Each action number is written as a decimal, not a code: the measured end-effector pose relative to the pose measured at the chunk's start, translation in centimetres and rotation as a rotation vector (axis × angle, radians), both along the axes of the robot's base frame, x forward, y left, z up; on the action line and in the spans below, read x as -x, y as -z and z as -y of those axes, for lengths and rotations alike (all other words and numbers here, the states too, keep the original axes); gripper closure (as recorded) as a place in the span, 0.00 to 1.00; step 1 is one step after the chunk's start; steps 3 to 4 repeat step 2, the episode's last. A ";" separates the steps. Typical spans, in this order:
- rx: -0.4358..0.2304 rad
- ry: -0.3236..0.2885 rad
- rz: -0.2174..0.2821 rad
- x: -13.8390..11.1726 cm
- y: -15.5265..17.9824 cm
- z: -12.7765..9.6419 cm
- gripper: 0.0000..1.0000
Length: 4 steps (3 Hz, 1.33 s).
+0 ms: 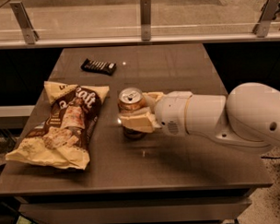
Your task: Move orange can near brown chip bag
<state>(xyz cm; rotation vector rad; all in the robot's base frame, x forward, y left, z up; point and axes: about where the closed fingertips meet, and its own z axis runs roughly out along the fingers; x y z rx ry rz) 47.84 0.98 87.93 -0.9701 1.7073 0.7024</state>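
Observation:
The orange can (131, 101) stands upright near the middle of the dark table, silver top showing. My gripper (136, 113) reaches in from the right and is shut on the can, one pale finger in front of it and one behind. The brown chip bag (66, 124) lies flat on the table's left side, dark centre and pale yellow ends. A narrow gap of table separates the can from the bag's right edge.
A small black candy bar wrapper (98, 66) lies at the back of the table (178, 163). A glass railing with metal posts (145, 12) runs behind the table. My white arm (223, 118) covers the table's right side.

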 end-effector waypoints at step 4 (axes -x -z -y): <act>-0.002 -0.016 -0.010 0.5 0.6 -1.4 0.82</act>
